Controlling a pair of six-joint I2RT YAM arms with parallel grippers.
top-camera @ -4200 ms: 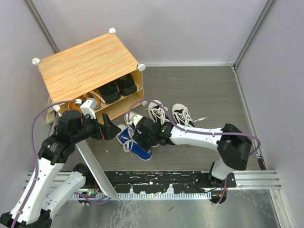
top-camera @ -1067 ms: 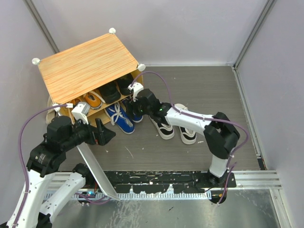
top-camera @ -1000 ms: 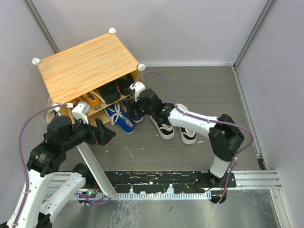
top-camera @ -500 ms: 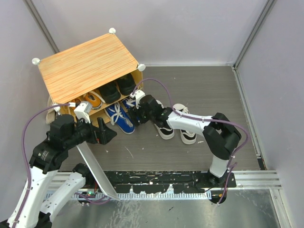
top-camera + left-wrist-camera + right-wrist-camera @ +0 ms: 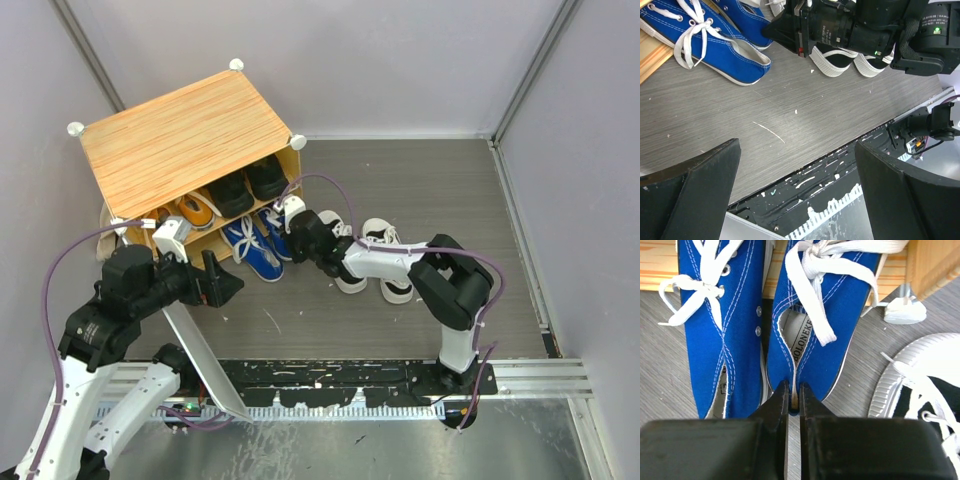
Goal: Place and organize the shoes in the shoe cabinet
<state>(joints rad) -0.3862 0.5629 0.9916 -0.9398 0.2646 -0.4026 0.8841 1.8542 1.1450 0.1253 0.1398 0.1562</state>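
The shoe cabinet [image 5: 185, 140] stands at the back left with its wood-grain top up. Black shoes [image 5: 245, 185] and orange shoes [image 5: 190, 212] sit on its upper shelf. A blue pair [image 5: 252, 250] lies toes-in at the lower shelf's mouth. In the right wrist view my right gripper [image 5: 794, 399] is shut on the heel of the right-hand blue shoe [image 5: 840, 320], with its partner [image 5: 730, 325] alongside. From above, the right gripper [image 5: 288, 240] sits at that heel. My left gripper [image 5: 222, 282] hangs open over the floor in front of the cabinet, its fingers [image 5: 695, 200] wide apart and holding nothing.
A black-and-white lace-up pair [image 5: 370, 268] lies on the floor just right of the right gripper, also seen as a shoe [image 5: 920, 385] beside the blue one. A white panel [image 5: 195, 350] slants under the left arm. The cabinet's white foot [image 5: 905, 312] stands close by.
The right gripper has moved over to the blue shoe's heel and shut on it. The left arm has hardly moved.
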